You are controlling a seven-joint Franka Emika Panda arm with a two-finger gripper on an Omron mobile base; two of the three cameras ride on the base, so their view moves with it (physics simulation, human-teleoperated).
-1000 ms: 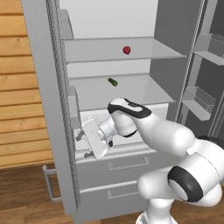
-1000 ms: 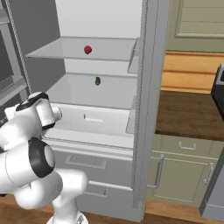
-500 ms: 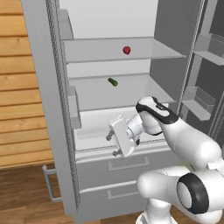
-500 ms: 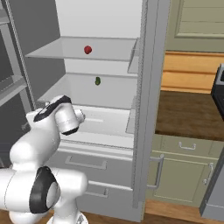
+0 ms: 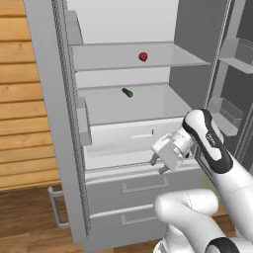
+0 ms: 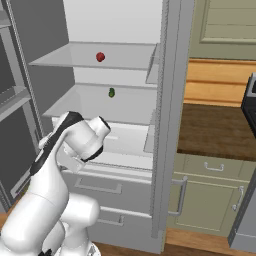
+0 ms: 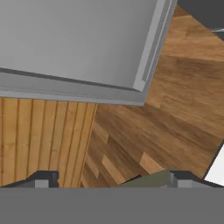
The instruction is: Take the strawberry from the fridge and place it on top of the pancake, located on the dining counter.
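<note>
1. Since a second ago my arm has swung from the left side of the open fridge (image 5: 59, 99) toward its right; my gripper (image 5: 157, 164) now hangs in front of the crisper drawer, near the right-hand door. The strawberry and the green item have not moved.
2. My fingers (image 7: 43, 178) stand wide apart and hold nothing; in the hand view they point at the wooden floor (image 7: 175, 109) and the underside of a grey fridge door.
3. Just behind my gripper is the pale drawer front; below it are two grey bottom drawers (image 5: 143, 185).
4. The small dark green item (image 5: 127, 92) lies on the middle shelf, up and to the left of my hand.
5. The strawberry (image 5: 143, 57) sits on the top shelf, toward the front, well apart from my fingers, higher than the green item and slightly right of it.
</note>
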